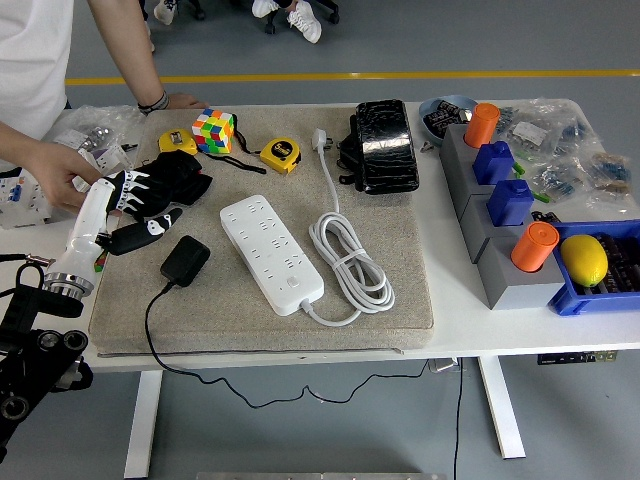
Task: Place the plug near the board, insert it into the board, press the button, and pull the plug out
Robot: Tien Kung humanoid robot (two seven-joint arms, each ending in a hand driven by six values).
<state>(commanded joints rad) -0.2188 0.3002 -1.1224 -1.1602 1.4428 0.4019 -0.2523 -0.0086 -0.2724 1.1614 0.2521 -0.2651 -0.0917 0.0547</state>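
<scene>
The black plug adapter [185,260] lies on the beige mat [400,300], its thin black cable running off the mat's front edge. The white power strip [272,252] lies diagonally just right of it, with its white cord coiled [350,262] beside it. My left hand [160,200], black with white marks, rests on the mat just up and left of the plug. Its fingers are relaxed and hold nothing. The thumb points right, past the plug without touching it. My right hand is out of view.
A person stands at the far left; one hand [60,175] is by my left forearm, the other [185,100] rests at the mat's far edge. A Rubik's cube [213,130], yellow tape measure [280,154], black pouch [385,145], grey block holder [500,230] and blue bin with lemon [585,260] are around.
</scene>
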